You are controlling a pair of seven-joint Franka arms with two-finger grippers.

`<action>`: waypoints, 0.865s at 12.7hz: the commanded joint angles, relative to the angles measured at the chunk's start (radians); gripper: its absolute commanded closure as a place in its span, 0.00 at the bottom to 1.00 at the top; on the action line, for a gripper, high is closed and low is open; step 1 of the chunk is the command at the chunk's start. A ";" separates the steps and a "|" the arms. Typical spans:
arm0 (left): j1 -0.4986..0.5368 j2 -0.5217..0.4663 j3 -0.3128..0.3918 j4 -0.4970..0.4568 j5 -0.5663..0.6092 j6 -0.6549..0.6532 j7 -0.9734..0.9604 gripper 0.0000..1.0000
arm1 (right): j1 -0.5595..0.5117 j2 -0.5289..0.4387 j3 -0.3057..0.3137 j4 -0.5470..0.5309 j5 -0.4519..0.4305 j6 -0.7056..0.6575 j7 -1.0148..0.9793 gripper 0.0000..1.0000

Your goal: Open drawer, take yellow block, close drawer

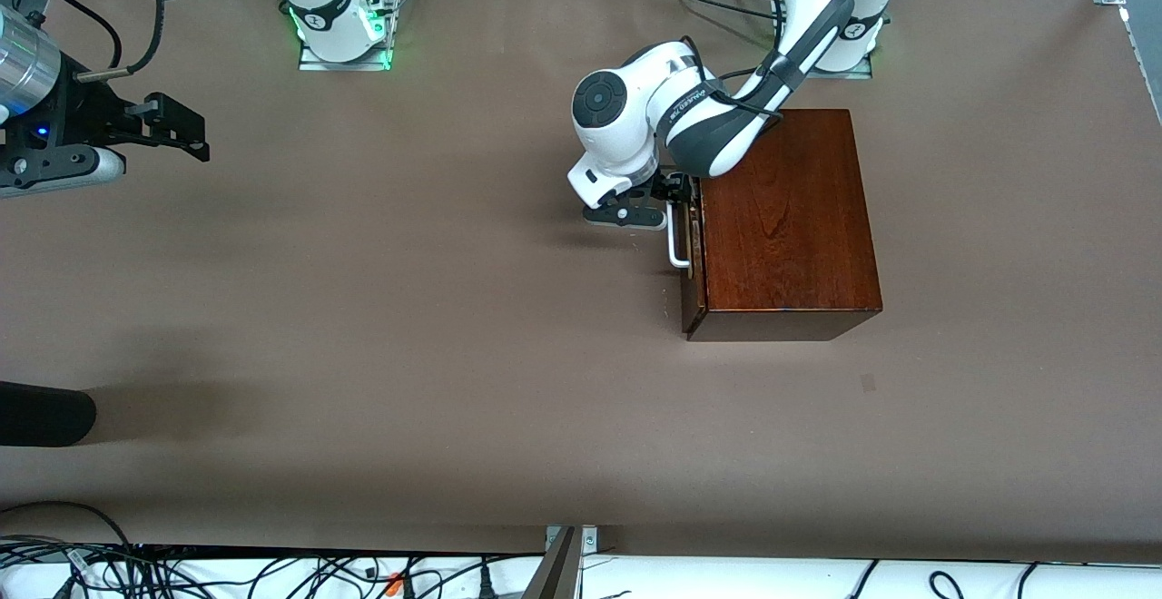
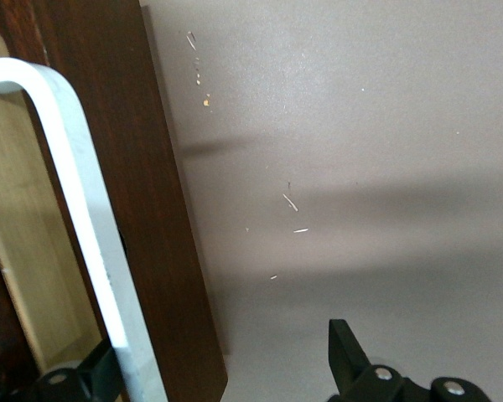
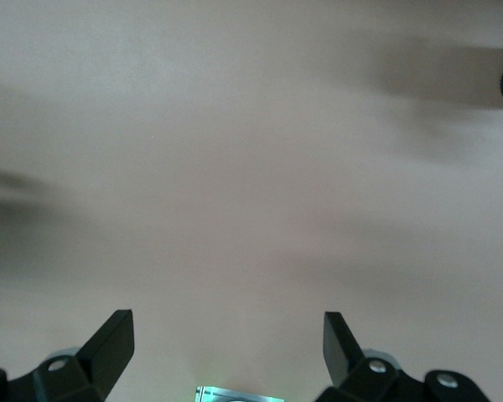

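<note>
The dark reddish-brown wooden box (image 1: 790, 218) stands toward the left arm's end of the table. Its drawer (image 1: 694, 254) is out by a narrow gap, and a pale strip of interior shows. The white handle (image 1: 676, 240) faces the right arm's end. My left gripper (image 1: 676, 192) is open at the handle's farther end. In the left wrist view the handle (image 2: 75, 209) and the drawer front (image 2: 151, 209) lie between the spread fingers (image 2: 352, 368) of the left gripper (image 2: 205, 377). The yellow block is hidden. My right gripper (image 1: 195, 136) waits open and empty over bare table (image 3: 226, 343).
A black rounded object (image 1: 45, 413) pokes in at the table's edge toward the right arm's end, nearer the front camera. Cables (image 1: 272, 572) run below the table's near edge. The arm bases (image 1: 340, 27) stand along the farther edge.
</note>
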 commanded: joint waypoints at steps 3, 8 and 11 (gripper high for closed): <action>-0.030 0.023 -0.003 0.012 -0.037 0.159 -0.059 0.00 | -0.004 -0.012 0.001 -0.013 0.017 0.008 0.012 0.00; -0.050 0.055 -0.003 0.076 -0.083 0.203 -0.075 0.00 | -0.006 -0.012 -0.001 -0.013 0.017 0.008 0.012 0.00; -0.067 0.084 -0.003 0.127 -0.086 0.203 -0.095 0.00 | -0.006 -0.012 -0.001 -0.013 0.017 0.009 0.011 0.00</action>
